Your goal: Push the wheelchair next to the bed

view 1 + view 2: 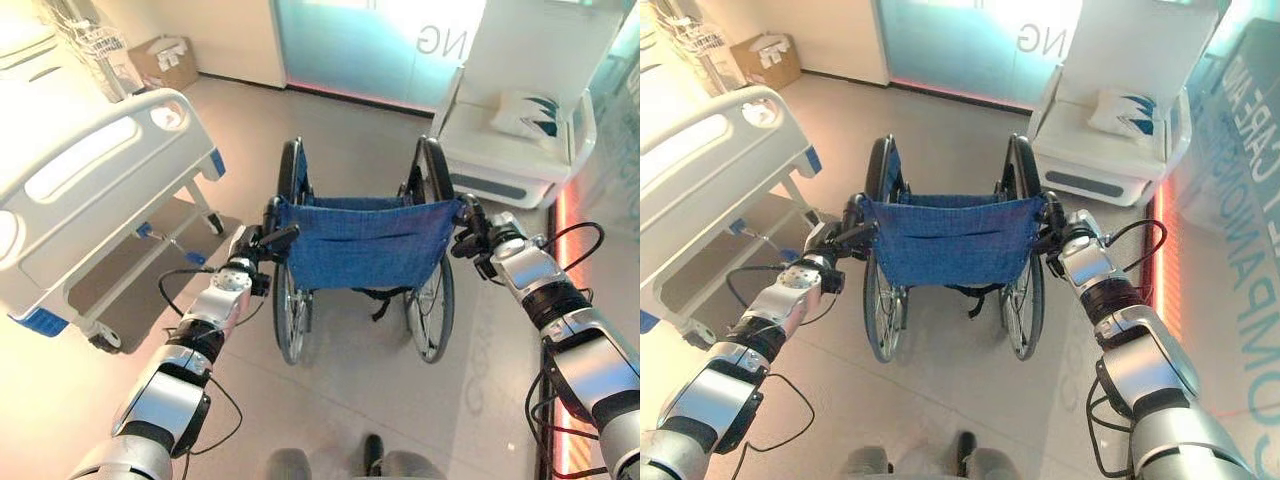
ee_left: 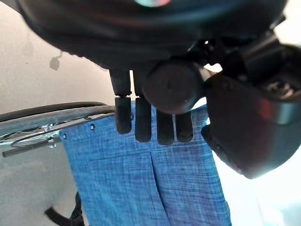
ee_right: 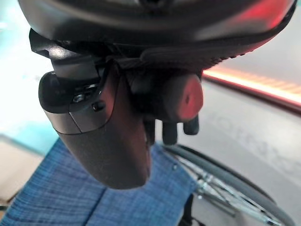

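Left hand curled round wheelchair handle, right hand likewise, bed left.

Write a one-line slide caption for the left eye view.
Both hands, left hand and right hand, grip the push handles of the blue-backed wheelchair; the bed stands ahead-left.

The wheelchair is dead ahead, flanked by the left hand and right hand, with the bed off left and an armchair behind right.
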`<state>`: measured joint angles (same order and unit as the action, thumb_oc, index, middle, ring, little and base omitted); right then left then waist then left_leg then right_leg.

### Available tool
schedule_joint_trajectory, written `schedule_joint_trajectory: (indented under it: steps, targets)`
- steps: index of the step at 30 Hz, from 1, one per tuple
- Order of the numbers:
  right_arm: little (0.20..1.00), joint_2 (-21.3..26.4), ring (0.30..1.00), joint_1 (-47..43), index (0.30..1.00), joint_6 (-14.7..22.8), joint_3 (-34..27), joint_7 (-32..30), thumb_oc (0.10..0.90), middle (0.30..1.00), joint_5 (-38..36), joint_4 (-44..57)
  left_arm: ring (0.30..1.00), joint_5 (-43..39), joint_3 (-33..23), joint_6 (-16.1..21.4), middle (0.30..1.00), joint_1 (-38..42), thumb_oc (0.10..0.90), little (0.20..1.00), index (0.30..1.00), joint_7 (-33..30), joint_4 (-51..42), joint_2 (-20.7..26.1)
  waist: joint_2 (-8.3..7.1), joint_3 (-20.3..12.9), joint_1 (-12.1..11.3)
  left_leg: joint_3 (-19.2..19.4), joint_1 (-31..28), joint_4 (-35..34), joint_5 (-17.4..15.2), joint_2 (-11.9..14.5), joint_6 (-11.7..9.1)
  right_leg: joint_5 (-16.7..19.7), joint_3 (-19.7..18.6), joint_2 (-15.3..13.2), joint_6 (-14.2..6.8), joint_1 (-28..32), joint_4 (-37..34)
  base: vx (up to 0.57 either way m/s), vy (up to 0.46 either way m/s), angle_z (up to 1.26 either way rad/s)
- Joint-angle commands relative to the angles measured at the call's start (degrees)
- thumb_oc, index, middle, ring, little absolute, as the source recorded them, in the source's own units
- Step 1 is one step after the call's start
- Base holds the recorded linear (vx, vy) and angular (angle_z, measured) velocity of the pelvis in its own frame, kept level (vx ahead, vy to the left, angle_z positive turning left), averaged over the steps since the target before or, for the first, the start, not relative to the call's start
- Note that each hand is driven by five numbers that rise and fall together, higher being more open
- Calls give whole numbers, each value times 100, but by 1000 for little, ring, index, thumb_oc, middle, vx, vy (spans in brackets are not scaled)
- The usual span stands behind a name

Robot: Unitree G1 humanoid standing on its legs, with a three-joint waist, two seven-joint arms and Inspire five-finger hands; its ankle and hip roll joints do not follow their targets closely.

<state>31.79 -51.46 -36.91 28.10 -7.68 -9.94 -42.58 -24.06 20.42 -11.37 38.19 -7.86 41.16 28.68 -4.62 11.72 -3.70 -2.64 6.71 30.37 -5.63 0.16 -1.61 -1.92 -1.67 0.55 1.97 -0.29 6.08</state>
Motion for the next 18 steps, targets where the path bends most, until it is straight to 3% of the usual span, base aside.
schedule_joint_trajectory:
  steps: [1,2,5,8,11,15,16,18]
  targets:
    - [300,108,300,-384,300,553,705,66,400,300,355,613,300,133,270,316,300,253,400,300,300,261,-25,-128,134,92,147,372,304,-1574,1461,-205,-27,294,36,249,-142,843,-360,633,134,-12]
    - [300,72,300,-376,300,495,722,10,400,300,357,660,300,144,293,325,300,191,400,300,300,212,-71,-105,244,99,17,355,590,-2192,1677,-333,-67,210,-172,404,-128,1067,-424,674,149,-21]
    - [300,157,300,-424,300,521,758,137,400,300,328,777,300,37,315,189,300,165,400,300,300,53,-265,90,280,40,-248,296,931,-3343,1870,-587,-94,13,-594,477,-118,1433,-549,437,150,-43]
    - [300,217,300,-461,300,660,767,242,400,300,302,658,300,-46,318,113,300,337,400,300,300,24,-211,195,362,-100,-169,559,697,-3306,1677,-541,15,-262,-546,451,-155,1401,-395,342,244,-58]
    - [300,130,300,-355,300,710,737,376,400,300,261,551,300,-184,344,32,300,372,400,300,300,-43,-100,182,345,-203,-159,467,636,-2855,1514,-555,110,-390,-414,330,-236,1421,-179,405,219,-33]
    - [300,-182,300,-321,300,847,763,287,400,300,293,235,300,-45,376,-110,300,449,400,300,300,-42,119,140,207,-479,-265,477,168,-2994,1368,-625,360,74,38,-30,-559,1436,424,412,191,-35]
    - [300,-329,300,-306,300,958,764,183,400,300,361,144,300,-16,421,-112,300,527,400,300,300,-85,187,122,197,-566,-294,533,48,-3033,1333,-609,411,373,227,-175,-712,1303,925,321,178,-45]
    - [300,-390,300,-221,300,1056,732,132,400,300,538,144,300,35,438,-82,300,565,400,300,300,-102,239,80,252,-618,-258,487,-86,-3075,1289,-596,452,578,271,-173,-796,1012,1547,337,185,-44]
